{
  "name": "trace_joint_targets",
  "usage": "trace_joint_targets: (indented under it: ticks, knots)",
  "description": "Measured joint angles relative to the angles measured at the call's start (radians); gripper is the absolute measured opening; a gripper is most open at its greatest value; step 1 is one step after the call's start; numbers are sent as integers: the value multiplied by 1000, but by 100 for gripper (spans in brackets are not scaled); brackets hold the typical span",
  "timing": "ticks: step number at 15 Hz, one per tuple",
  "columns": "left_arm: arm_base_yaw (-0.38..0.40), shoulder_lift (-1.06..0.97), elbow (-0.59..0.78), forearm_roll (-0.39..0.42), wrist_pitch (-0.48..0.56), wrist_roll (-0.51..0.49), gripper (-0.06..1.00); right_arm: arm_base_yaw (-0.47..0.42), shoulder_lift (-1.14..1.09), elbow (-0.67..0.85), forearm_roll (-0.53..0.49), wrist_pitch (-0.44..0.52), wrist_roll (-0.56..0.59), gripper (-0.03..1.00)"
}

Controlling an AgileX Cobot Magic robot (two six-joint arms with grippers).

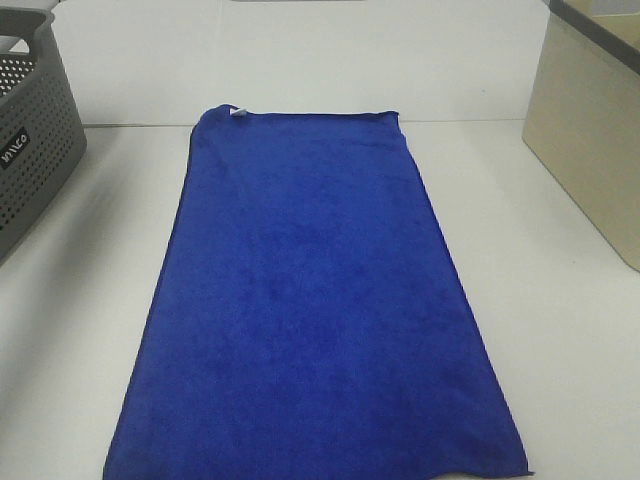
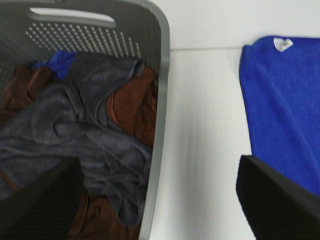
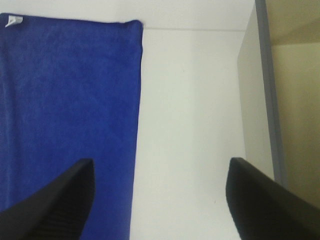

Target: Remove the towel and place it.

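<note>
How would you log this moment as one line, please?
towel: flat on table, unheld | left gripper: open, over grey basket rim | right gripper: open, empty

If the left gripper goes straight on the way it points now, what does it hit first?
Likely the rim of the grey basket. The open left gripper straddles that wall: one finger over the clothes inside, the other near the towel. Depth is unclear, so the bare table beside it is possible.

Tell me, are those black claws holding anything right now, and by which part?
Nothing is held. The left gripper and the right gripper are both open and empty; the royal-blue plush towel lies flat on the white table.
</note>
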Motion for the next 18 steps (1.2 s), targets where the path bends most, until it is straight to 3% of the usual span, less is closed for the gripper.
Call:
trace_joint_targets:
  ticks: [1, 3, 8, 13, 18]
  knots:
    - [0, -99, 132, 0, -1, 10, 79, 1, -55, 61, 3, 0, 6, 72]
    - [0, -331, 379, 11, 0, 19, 79, 1, -374, 367, 10, 1, 6, 72]
    - [0, -906, 838, 96, 5, 22, 79, 1, -924, 813, 6, 4, 6, 72]
    - [0, -1397, 1108, 206, 7, 25, 79, 1, -1361, 1071, -75, 5, 6, 72]
    - [0, -1671, 1360, 218, 1, 25, 79, 1, -1562, 1294, -105, 5, -43, 72]
